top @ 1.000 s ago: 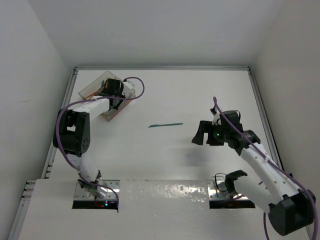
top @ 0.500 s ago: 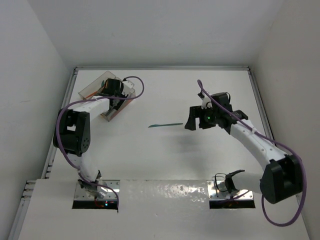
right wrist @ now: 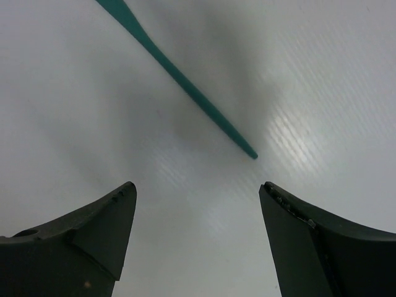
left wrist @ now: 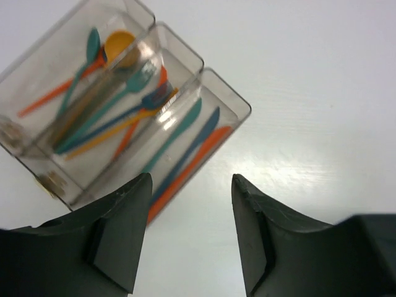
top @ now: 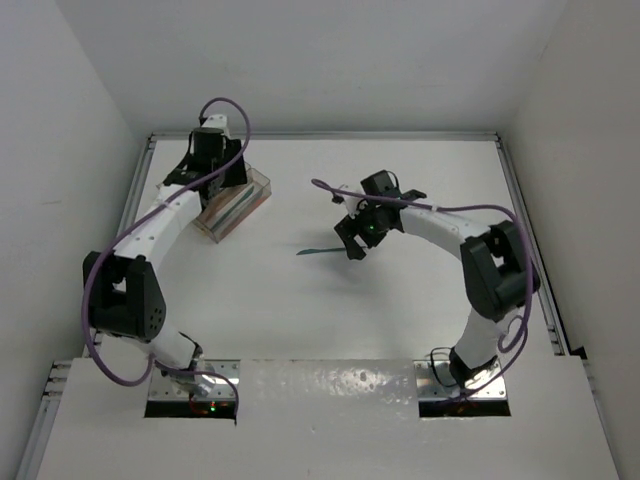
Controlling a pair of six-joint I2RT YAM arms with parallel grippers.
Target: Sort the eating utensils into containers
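Observation:
The containers are three separate long clear smoky boxes side by side, also in the top view [top: 238, 208] at the back left. They hold several eating utensils: an orange spoon [left wrist: 117, 43], a teal fork [left wrist: 133, 79] and an orange knife [left wrist: 198, 154], each kind in its own box. My left gripper [left wrist: 192, 182] hangs open and empty above the boxes' near corner [top: 222, 172]. One teal utensil [right wrist: 179, 77] lies alone mid-table [top: 318, 250]. My right gripper [right wrist: 198, 189] is open just short of its handle end [top: 352, 243].
White walls close the table at the back and sides, with a raised rail [top: 525, 230] along the right edge. The boxes lie angled near the back left corner. Purple cables [top: 340, 190] loop off both wrists.
My left gripper opened and drew up and back from inside the boxes. The right arm swung left across the table and now stands at the teal utensil's right end.

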